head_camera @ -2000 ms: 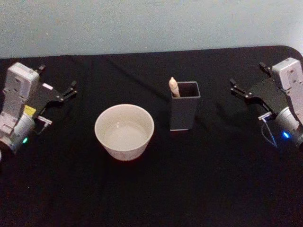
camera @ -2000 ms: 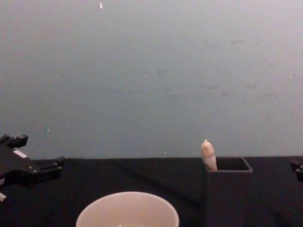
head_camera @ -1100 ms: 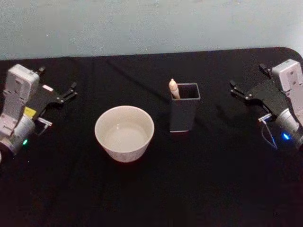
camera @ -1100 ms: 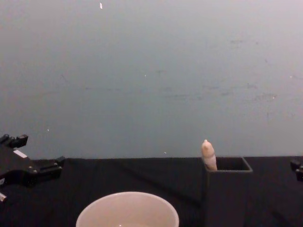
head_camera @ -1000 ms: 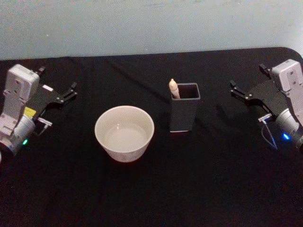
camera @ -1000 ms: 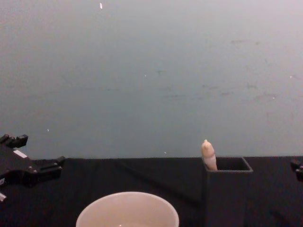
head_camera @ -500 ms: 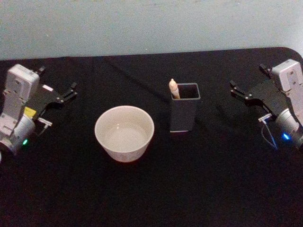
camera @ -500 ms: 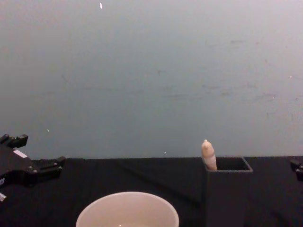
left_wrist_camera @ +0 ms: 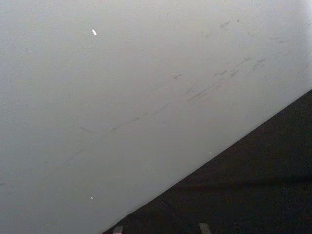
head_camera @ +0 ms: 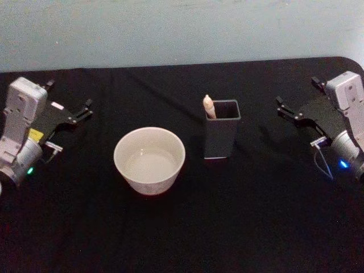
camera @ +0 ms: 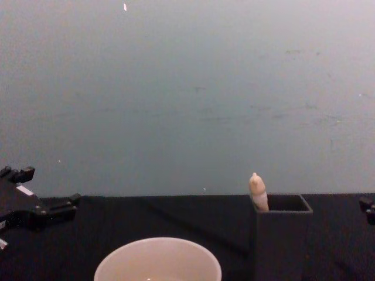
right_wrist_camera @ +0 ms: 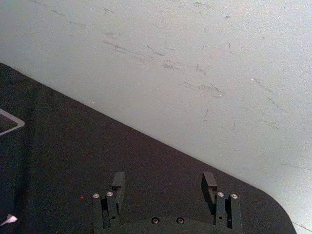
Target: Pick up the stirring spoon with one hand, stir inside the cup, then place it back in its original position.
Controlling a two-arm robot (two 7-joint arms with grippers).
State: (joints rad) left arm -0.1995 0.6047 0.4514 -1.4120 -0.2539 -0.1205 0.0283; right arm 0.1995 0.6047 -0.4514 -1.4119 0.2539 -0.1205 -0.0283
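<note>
The stirring spoon [head_camera: 209,106] stands in a dark, matte, square holder [head_camera: 220,136] on the black cloth-covered bench [head_camera: 227,216], its smooth cream knob poking above the rim's left corner; the round, glossy cream-white cup [head_camera: 149,160] sits just beside the holder, to its left. The left gripper [head_camera: 68,94] and right gripper [head_camera: 298,94] are out at either side, flat black fingers [right_wrist_camera: 118,183] spread, holding nothing.

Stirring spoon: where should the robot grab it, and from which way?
Grip the stirring spoon by its cream knob, coming straight down from above. Only that top pokes out of the dark square holder; the holder's walls hide the shaft and block the sides. The left gripper and right gripper sit open, far to either side.
</note>
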